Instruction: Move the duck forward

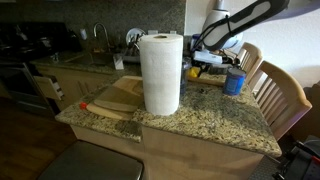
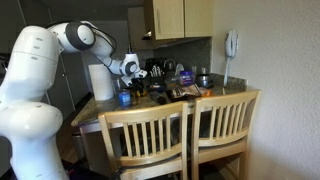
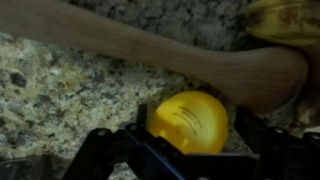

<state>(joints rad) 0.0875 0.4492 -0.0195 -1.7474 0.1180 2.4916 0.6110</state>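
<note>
Our gripper (image 3: 186, 150) brackets the duck (image 3: 190, 118); the jaws do not pinch it yet, so it may slip, or snag the handle (image 3: 150, 45) beyond

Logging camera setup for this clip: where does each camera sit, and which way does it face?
Exterior view: beside the speckled granite counter, looking across it past the white paper towel roll; the robot arm and hand show upper right.
Exterior view: behind two wooden slat-back chairs, facing the counter; the robot arm fills the left.
Wrist view: looks down at the small yellow rubber duck, dark fingers beside it.
Shared: both exterior views show the roll and blue cup.
</note>
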